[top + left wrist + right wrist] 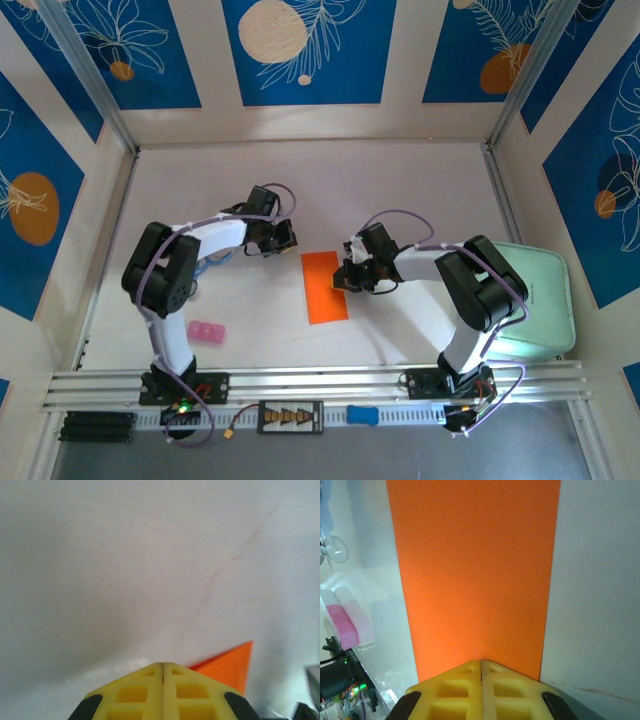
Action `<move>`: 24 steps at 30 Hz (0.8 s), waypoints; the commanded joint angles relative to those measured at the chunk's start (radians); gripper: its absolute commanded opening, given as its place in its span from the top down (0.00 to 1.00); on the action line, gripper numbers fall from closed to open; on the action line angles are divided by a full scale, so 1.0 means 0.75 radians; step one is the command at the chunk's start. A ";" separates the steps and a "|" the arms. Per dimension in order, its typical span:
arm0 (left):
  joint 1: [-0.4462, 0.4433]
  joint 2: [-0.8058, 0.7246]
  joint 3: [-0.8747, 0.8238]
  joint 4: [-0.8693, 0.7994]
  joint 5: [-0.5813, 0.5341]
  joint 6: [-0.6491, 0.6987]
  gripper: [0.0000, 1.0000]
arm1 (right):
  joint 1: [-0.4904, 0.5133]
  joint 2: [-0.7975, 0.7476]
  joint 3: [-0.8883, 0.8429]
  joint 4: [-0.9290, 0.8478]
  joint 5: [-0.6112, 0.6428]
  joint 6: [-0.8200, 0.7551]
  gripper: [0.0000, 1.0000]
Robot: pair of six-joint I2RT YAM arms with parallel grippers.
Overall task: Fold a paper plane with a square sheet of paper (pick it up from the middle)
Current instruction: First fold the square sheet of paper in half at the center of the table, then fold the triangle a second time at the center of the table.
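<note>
Closed tip to tip with no gap along their seam, the yellow right fingers [481,666] sit at the near edge of the thin, plain, bright orange paper sheet [475,570]. The sheet stretches straight ahead of them as a long flat rectangle on the white counter [600,580]. Whether the tips press on it or hang just above it cannot be told. From the top camera the right fingers [349,279] meet the orange paper sheet [325,288] at the long edge on their own side, about halfway along, and the sheet lies flat between the two pairs of fingers. The yellow left fingers [163,666] are likewise shut with nothing between them, bare counter [125,570] ahead of them. One pointed corner of the orange paper sheet [227,666] shows just beside them on their right. From above, the left fingers [284,238] stand near the sheet's far corner on their side, apart from it. Left of the right fingers, well past the sheet, a small pink rectangular block [342,625] rests on the counter; from above the block [206,332] lies near the left arm's base. Behind the right fingers, past the right arm's elbow, a pale green rounded tray [545,300] sits at the edge of the counter [400,190].
</note>
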 commanded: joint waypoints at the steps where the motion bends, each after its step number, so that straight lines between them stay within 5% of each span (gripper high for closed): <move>1: 0.006 -0.175 -0.090 0.072 0.045 0.026 0.98 | 0.047 -0.067 0.024 -0.078 0.077 0.082 0.89; 13: -0.141 -0.214 -0.259 0.297 0.206 0.029 0.94 | 0.105 -0.654 -0.219 -0.146 0.376 0.325 0.47; 18: -0.158 -0.127 -0.214 0.280 0.172 0.038 0.94 | 0.107 -0.835 -0.358 -0.158 0.377 0.420 0.44; 24: -0.157 -0.021 -0.140 0.248 0.166 0.060 0.94 | 0.113 -0.833 -0.393 -0.138 0.316 0.450 0.51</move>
